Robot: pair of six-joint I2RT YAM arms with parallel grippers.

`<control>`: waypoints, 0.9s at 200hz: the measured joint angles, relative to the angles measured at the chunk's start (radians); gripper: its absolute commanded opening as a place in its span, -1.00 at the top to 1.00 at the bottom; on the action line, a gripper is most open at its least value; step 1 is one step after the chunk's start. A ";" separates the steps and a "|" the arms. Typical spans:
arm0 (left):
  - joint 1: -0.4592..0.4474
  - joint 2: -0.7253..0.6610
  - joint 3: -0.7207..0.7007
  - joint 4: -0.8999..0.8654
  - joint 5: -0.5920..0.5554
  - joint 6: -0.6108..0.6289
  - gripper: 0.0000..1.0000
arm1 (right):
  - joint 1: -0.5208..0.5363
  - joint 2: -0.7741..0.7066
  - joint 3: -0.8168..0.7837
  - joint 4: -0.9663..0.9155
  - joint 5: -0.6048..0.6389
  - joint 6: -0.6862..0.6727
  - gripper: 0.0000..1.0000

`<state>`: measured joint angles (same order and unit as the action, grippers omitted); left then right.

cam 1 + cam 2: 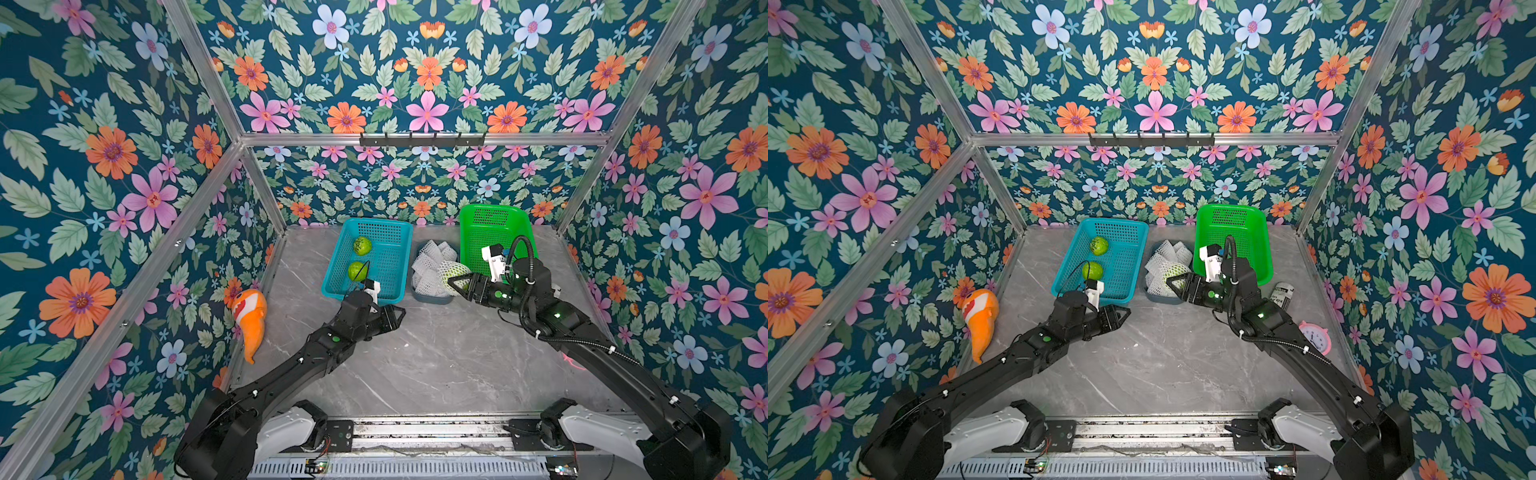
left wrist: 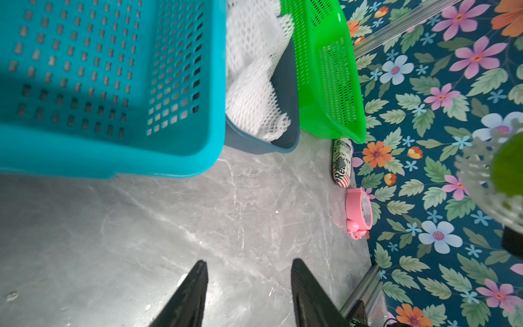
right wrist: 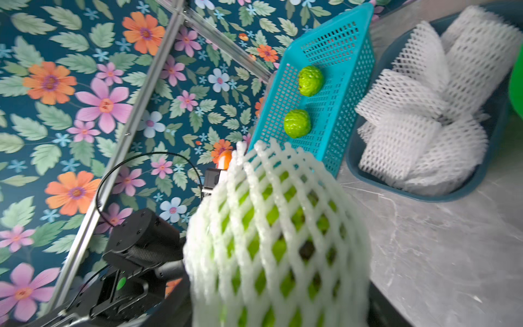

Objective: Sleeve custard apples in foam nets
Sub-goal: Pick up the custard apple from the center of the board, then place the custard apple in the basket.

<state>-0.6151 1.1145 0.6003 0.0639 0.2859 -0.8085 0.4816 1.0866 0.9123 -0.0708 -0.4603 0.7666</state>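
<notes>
- Netted apple: nearest the lens in the right wrist view, its green skin showing through white diamond mesh that wraps it and stands open past one end.
- Right claw: closed on the netted apple, holding it over the 3 o'clock side of the tub in both top views.
- Tub: grey-blue, at 12 o'clock on the table, heaped with spare white nets.
- Teal basket: just beside the tub at its 9 o'clock. It holds two bare apples near its 9 o'clock wall, one toward 12, the other toward 6.
- Green basket: at the tub's 3 o'clock, its floor partly hidden by the right wrist.
- Left claw: fingers apart with nothing between them, over bare table off the teal basket's 5 o'clock corner.
- Can: lying at the green basket's 5 o'clock, flag print, letters "Re" readable, the rest unclear.
- Clock: pink, at the can's 5 o'clock.
- Fish: orange and white, at the table's 9 o'clock edge.
</notes>
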 measured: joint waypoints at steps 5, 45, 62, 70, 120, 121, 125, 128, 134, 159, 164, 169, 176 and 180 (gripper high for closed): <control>0.000 -0.004 0.009 -0.007 0.000 0.001 -0.02 | -0.008 -0.006 -0.008 0.012 -0.011 0.013 -0.32; 0.002 -0.050 0.129 -0.047 0.006 0.029 -0.06 | -0.026 -0.051 -0.028 0.093 -0.107 0.049 -0.32; 0.009 -0.058 0.206 -0.049 0.028 0.054 -0.07 | -0.030 -0.065 -0.038 0.126 -0.140 0.063 -0.33; 0.018 -0.057 0.240 -0.043 0.047 0.059 -0.07 | -0.032 -0.074 -0.051 0.145 -0.154 0.067 -0.32; 0.101 0.010 0.393 0.088 0.272 0.049 -0.14 | -0.073 -0.103 -0.153 0.325 -0.259 0.151 -0.32; 0.103 0.011 0.394 0.089 0.275 0.050 -0.14 | -0.073 -0.101 -0.154 0.332 -0.264 0.153 -0.32; 0.108 0.019 0.404 0.098 0.293 0.048 -0.14 | -0.073 -0.099 -0.157 0.347 -0.274 0.160 -0.32; 0.110 0.025 0.409 0.103 0.301 0.048 -0.14 | -0.073 -0.095 -0.158 0.360 -0.281 0.166 -0.32; 0.114 0.032 0.416 0.109 0.316 0.048 -0.14 | -0.073 -0.087 -0.160 0.388 -0.298 0.177 -0.32; 0.151 0.054 0.419 0.099 0.331 0.050 -0.14 | -0.077 -0.030 -0.159 0.533 -0.387 0.233 -0.31; 0.164 0.059 0.413 0.090 0.318 0.050 -0.13 | -0.077 -0.016 -0.159 0.569 -0.407 0.254 -0.31; 0.175 0.064 0.404 0.080 0.304 0.053 -0.13 | -0.077 -0.001 -0.159 0.607 -0.430 0.273 -0.31; 0.192 0.072 0.389 0.067 0.282 0.054 -0.13 | -0.077 0.018 -0.159 0.660 -0.457 0.302 -0.32; 0.202 0.079 0.378 0.059 0.272 0.056 -0.13 | -0.077 0.028 -0.158 0.689 -0.472 0.318 -0.31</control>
<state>-0.4129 1.1931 0.9779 0.1226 0.5575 -0.7525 0.4046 1.1145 0.7540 0.6178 -0.9325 1.0847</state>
